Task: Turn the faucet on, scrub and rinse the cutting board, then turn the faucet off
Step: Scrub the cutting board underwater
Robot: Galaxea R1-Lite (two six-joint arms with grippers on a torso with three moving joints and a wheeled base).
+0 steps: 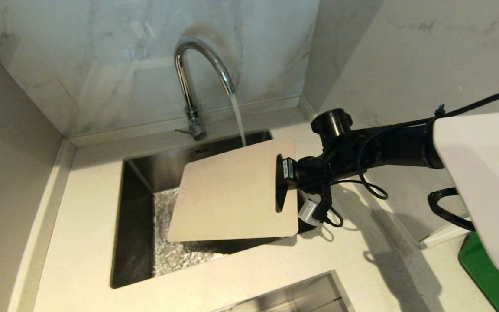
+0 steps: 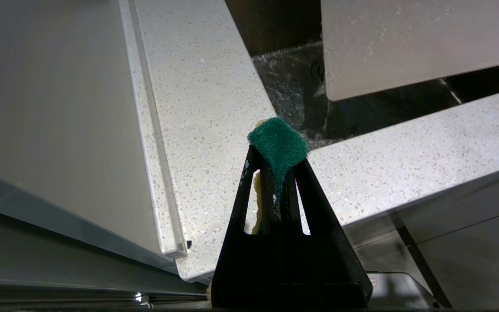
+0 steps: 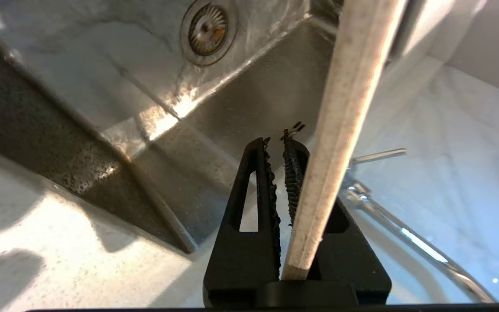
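Speckled white counter (image 1: 80, 242) wraps a steel sink (image 1: 139, 242) under marble walls. Cutting board (image 1: 232, 195) hangs tilted over the sink, its slot end at 3 o'clock — right gripper (image 1: 285, 180) is clamped on that edge through the handle slot. Faucet (image 1: 193, 78) stands at 12 o'clock behind the sink, running; the stream lands at the board's far edge. Left gripper (image 2: 277, 173) is held up over the counter's front corner, pinched tight on a green scrub sponge (image 2: 279, 145) — well apart from the board. Green item (image 1: 479, 264) at 4 o'clock.
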